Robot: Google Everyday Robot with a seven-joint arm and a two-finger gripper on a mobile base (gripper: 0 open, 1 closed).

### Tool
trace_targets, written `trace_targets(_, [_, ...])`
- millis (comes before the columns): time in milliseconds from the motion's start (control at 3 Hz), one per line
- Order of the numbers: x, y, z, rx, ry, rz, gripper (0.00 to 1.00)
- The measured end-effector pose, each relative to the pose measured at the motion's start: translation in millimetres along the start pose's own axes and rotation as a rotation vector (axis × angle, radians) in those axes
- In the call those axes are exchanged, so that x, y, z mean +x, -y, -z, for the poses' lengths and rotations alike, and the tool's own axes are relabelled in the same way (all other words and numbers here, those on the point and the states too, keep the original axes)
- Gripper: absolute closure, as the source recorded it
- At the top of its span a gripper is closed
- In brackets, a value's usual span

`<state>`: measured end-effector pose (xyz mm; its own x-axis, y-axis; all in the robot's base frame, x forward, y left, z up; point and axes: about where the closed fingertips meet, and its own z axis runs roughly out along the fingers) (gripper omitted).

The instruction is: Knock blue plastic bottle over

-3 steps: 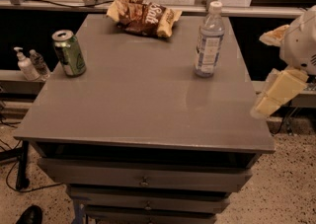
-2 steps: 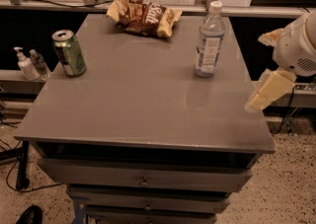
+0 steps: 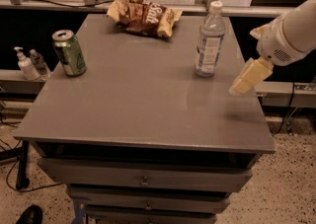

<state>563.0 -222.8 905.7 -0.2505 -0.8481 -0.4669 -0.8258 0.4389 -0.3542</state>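
1 camera looks steeply down from above the near side of the grey table [image 3: 148,114], facing the far edge, fairly close; the gripper [image 3: 246,80] hangs over the table's right edge.

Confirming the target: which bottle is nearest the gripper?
The tall blue plastic bottle on the table, beside the gripper; the pump bottle and tiny clear bottle stand far left, off the table.
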Motion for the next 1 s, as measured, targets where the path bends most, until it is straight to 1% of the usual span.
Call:
trace_targets(333, [-19,17,-9,-0.006,0.07,-0.032,0.0])
trace_targets(667, [-45,25,-7,-0.022,0.168,-0.053,0.0])
trace_targets(1000, [-74,26,-7,-0.063,0.287,-0.083,0.0])
